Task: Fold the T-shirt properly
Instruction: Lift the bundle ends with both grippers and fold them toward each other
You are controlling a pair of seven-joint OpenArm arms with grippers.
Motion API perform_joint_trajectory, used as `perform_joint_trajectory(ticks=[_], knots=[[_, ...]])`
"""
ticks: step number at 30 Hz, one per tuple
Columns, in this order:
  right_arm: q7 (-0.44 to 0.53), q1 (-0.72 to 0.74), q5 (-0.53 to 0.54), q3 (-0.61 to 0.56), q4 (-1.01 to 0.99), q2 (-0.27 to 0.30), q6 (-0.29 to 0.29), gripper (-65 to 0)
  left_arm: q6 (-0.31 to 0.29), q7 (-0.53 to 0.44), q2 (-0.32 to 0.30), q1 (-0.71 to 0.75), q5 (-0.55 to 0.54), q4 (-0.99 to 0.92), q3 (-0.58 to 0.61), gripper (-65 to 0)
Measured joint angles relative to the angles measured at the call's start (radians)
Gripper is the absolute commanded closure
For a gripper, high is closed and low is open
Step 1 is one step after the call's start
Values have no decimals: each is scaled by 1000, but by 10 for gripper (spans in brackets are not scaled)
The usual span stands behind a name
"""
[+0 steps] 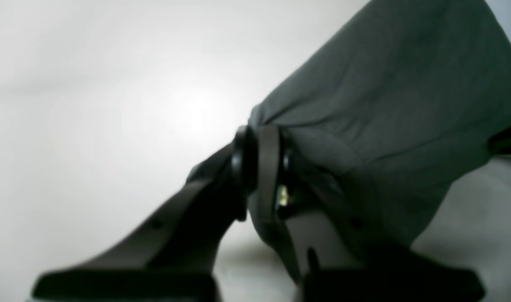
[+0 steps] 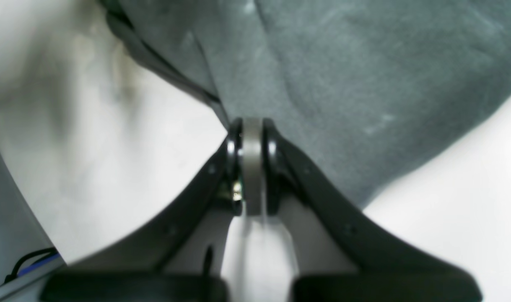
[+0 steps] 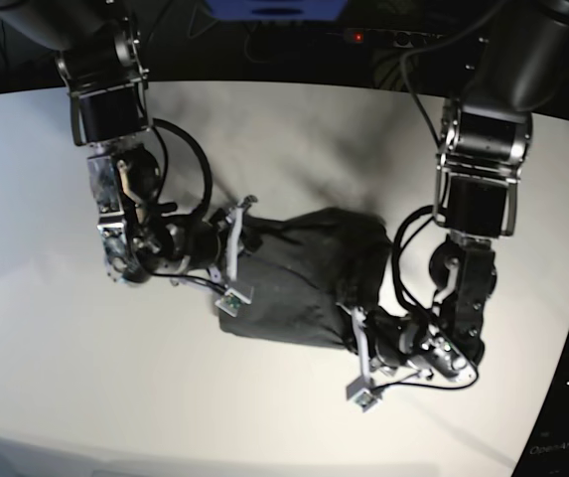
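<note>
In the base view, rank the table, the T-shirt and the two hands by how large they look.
1. Table, largest.
2. T-shirt.
3. Left hand and right hand: both plainly visible and about the same size, so I won't rank them.

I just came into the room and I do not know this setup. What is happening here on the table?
A two-armed robot is folding a dark grey T-shirt on a white table. Both grippers are shut on the cloth: the left gripper pinches one edge, the right gripper pinches another. In the base view the T-shirt is held up off the table between the two arms, not yet a neat flat fold.
</note>
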Motion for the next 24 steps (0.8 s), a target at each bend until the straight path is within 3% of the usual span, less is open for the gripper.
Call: perform_joint_trajectory(ticks=[5,9,11,24], knots=[[5,0,0,0,0,0,0,-6,0,0,-1,0,0,-2,2,-59],[8,0,0,0,0,0,0,-6,0,0,-2,1,2,-3,2,-261],[8,0,0,0,0,0,0,-6,0,0,-2,2,3,-3,1,-321],[8,0,0,-3,0,6,0,-7,0,3,-16,52,-9,51,-4,-298]])
